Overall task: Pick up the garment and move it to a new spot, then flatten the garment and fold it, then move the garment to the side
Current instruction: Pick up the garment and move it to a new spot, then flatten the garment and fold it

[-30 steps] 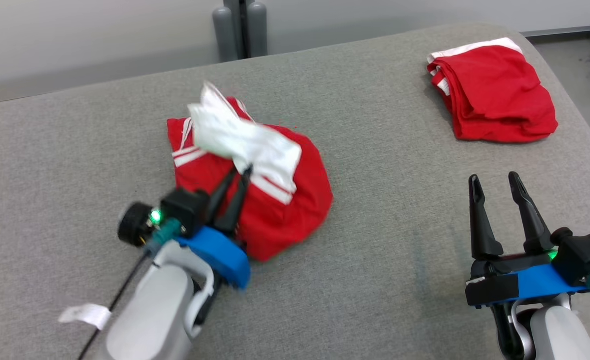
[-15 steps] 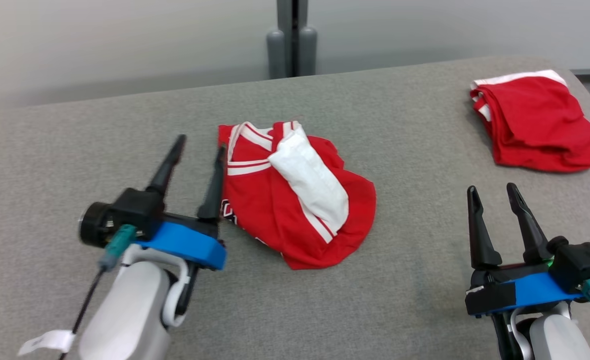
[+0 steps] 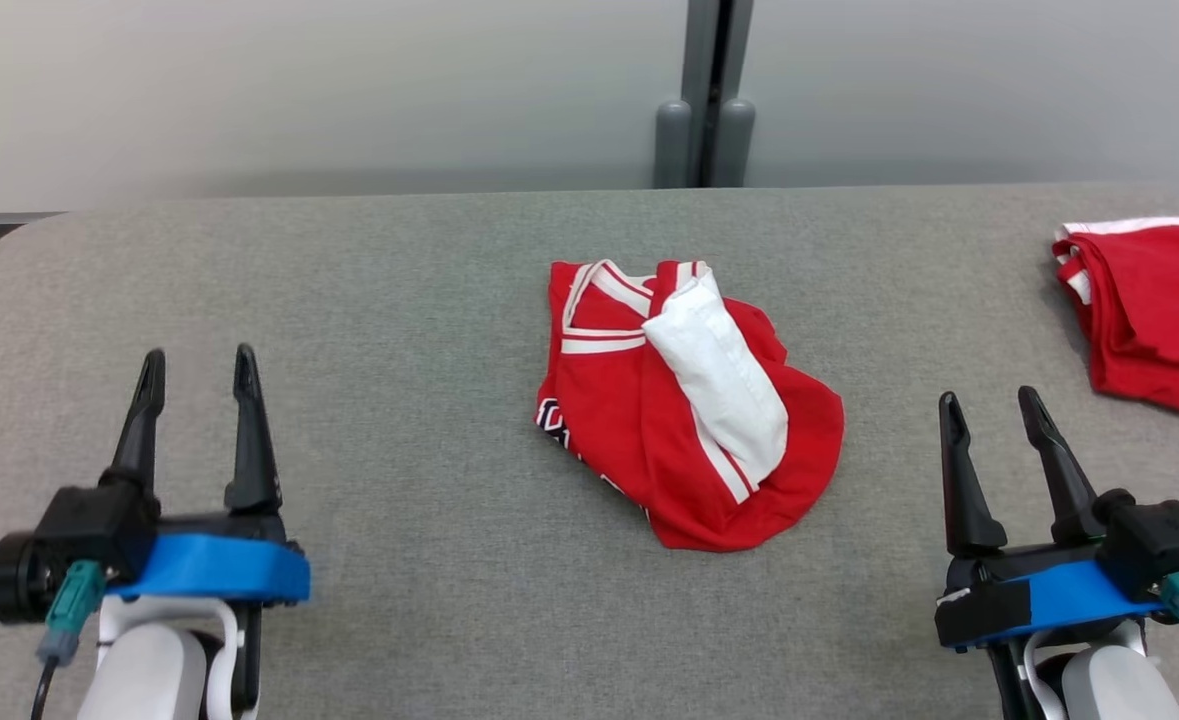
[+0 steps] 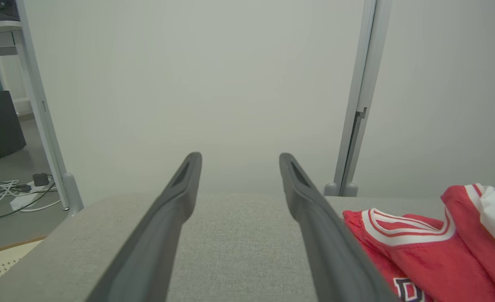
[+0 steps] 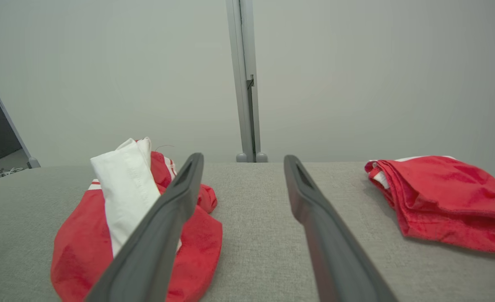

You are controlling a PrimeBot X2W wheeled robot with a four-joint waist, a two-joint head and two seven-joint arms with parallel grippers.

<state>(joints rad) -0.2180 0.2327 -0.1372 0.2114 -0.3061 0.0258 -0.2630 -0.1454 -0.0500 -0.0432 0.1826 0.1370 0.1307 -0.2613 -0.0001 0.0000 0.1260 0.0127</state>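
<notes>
Black fingers of the left gripper (image 3: 199,353) stand spread apart with nothing between them, at the lower left of the head view, over a grey fabric-covered counter (image 3: 399,300). At the lower right, the right gripper (image 3: 988,397) has its fingers parted and empty in the same way. Both pairs point toward the far wall (image 3: 349,90).

Between the two grippers, well apart from each, a red sports jersey (image 3: 599,400) lies crumpled in a loose heap near the middle of the counter. White bands edge its V-shaped neckline, which sits on the far side of the heap. A white fabric panel (image 3: 724,385) runs diagonally across the top, with thin white stripes beside its lower end. Dark lettering with a white outline peeks out at the heap's left edge, too small to read.

At the counter's far right lies a second red garment (image 3: 1159,310), folded, with white trim. A grey post (image 3: 706,100) stands against the wall behind the counter.
</notes>
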